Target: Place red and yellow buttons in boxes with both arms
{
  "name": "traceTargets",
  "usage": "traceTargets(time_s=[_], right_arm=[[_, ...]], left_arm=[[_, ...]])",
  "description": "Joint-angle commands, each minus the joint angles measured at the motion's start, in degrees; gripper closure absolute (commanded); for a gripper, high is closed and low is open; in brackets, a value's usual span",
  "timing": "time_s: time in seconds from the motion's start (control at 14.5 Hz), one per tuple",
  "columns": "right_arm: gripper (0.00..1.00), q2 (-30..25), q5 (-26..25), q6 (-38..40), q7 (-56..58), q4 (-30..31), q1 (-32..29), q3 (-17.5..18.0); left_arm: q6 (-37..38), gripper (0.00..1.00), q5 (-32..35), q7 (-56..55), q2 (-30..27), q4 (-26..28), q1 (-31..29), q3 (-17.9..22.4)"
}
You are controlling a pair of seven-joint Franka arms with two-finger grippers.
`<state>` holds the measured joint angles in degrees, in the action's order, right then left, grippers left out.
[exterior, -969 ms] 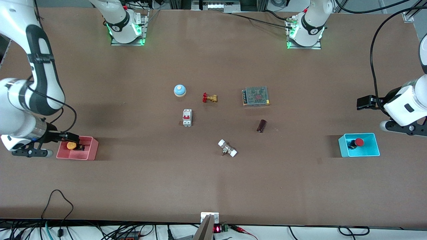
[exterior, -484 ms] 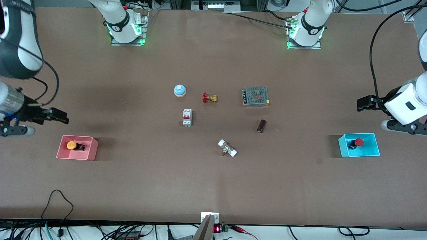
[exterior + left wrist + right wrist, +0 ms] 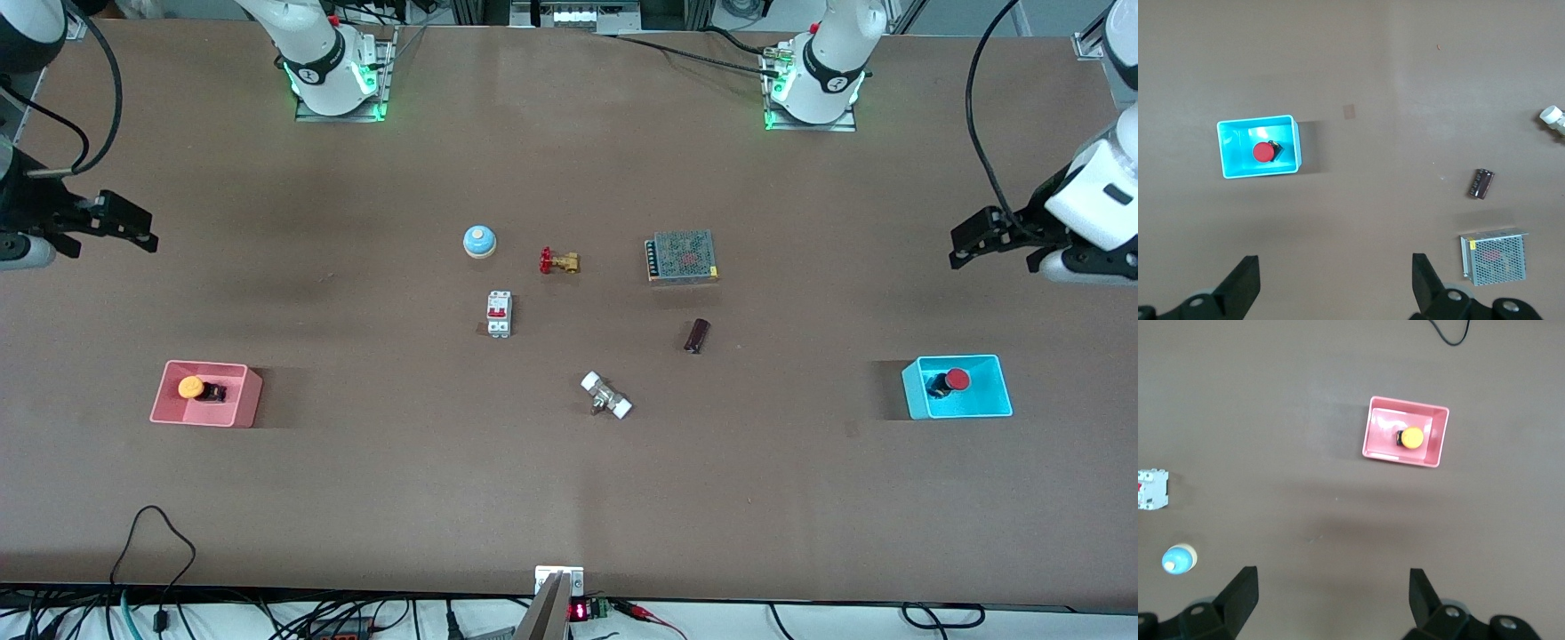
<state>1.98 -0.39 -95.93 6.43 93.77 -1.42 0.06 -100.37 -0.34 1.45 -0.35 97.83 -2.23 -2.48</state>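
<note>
The yellow button (image 3: 192, 388) lies in the pink box (image 3: 244, 402) at the right arm's end of the table; both show in the right wrist view, the button (image 3: 1411, 437) inside the box (image 3: 1377, 433). The red button (image 3: 955, 380) lies in the cyan box (image 3: 987, 404) at the left arm's end; both show in the left wrist view, button (image 3: 1263, 152) in box (image 3: 1288, 143). My right gripper (image 3: 124, 227) is open and empty, high over bare table beside the pink box. My left gripper (image 3: 973, 238) is open and empty, high over bare table beside the cyan box.
Mid-table stand a blue dome bell (image 3: 479, 241), a red-handled brass valve (image 3: 558, 261), a white circuit breaker (image 3: 499, 314), a meshed power supply (image 3: 682, 257), a dark capacitor (image 3: 697, 335) and a white-capped fitting (image 3: 606, 396). Cables hang at the table's near edge.
The right gripper has risen away from inside the pink box. Both buttons stay in their boxes.
</note>
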Motion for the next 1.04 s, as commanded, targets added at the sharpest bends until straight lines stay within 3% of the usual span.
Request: traceTargets(time_s=[0.0, 0.35, 0.97], right_arm=[[0.00, -0.9, -0.8, 1.6, -1.9, 0.7, 1.2, 0.2], [0.00, 1.4, -1.3, 5.8, -1.8, -4.2, 2.6, 0.2], [0.00, 2.1, -1.7, 5.7, -1.9, -4.5, 2.9, 0.2]], left_arm=[[0.8, 0.00, -0.3, 0.0, -3.6, 3.9, 1.4, 0.5], [4.1, 0.00, 1.7, -0.3, -1.1, -1.0, 1.4, -3.3], [4.2, 0.00, 1.6, -0.3, -0.5, -1.9, 1.2, -3.2]])
